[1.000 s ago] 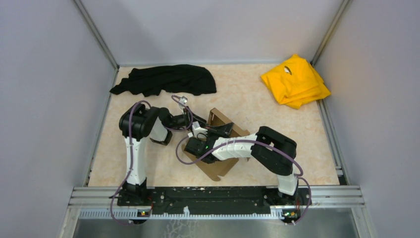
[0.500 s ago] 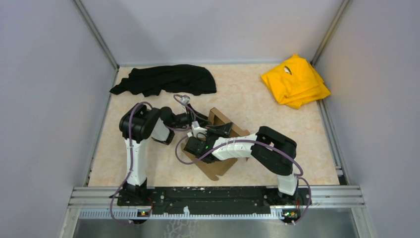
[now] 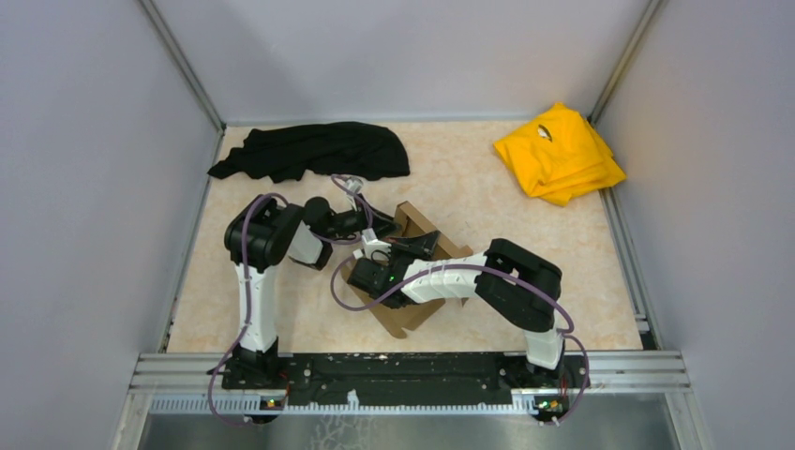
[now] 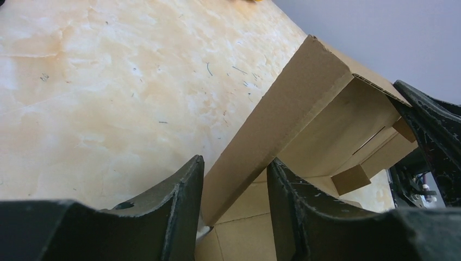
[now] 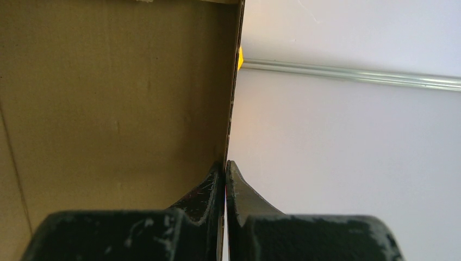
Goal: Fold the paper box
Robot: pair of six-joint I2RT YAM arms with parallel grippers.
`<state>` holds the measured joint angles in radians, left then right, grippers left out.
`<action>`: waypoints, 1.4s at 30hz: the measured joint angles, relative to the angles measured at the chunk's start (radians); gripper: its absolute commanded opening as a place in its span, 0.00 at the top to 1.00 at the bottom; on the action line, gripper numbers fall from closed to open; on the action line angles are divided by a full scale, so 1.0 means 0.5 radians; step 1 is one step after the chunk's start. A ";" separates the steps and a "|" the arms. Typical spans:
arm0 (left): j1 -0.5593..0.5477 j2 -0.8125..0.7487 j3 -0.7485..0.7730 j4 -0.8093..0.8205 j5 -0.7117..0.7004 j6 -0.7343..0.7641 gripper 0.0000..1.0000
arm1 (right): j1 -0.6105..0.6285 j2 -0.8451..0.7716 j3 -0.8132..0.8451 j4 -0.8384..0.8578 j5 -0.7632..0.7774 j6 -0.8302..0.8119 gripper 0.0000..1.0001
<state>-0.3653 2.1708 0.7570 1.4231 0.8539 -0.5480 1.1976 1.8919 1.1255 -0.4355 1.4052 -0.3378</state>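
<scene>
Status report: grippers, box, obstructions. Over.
Left gripper open, straddling a raised flap. Right gripper shut on a wall of the paper box. Box partly folded. Black cloth and yellow cloth lie apart from it.

Left arm (image 3: 255, 281) rearward, paper box (image 3: 403, 322) leftward

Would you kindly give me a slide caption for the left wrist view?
Left tool straddles a raised flap of the paper box, table beyond.
</scene>
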 measured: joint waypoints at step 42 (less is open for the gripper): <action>-0.146 -0.354 -0.075 -0.592 -0.445 0.502 1.00 | 0.000 -0.080 -0.066 0.088 -0.119 0.041 1.00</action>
<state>-0.4385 1.9938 0.7197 1.1271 0.6315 -0.2970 1.1976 1.8519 1.0927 -0.3916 1.3457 -0.3172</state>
